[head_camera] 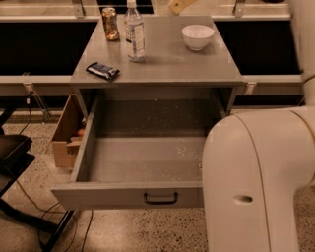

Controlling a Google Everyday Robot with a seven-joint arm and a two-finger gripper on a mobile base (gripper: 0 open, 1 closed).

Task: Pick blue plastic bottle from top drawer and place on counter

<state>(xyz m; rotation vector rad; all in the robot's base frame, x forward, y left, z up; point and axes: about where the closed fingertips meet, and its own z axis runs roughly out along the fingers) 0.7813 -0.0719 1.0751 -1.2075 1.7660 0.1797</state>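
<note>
Since the blue plastic bottle point(134, 32) stands upright on the counter point(167, 61), far left, my gripper point(180, 5) is right of its cap and apart from it; its state I cannot tell.

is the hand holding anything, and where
Nothing: the clear plastic water bottle stands free on the grey metal counter; the hand is apart, at the top edge.

counter point(167, 64) grey | top drawer point(98, 196) grey | blue plastic bottle point(134, 34) clear, white cap | bowl point(197, 37) white | hand point(180, 5) tan, top edge
</note>
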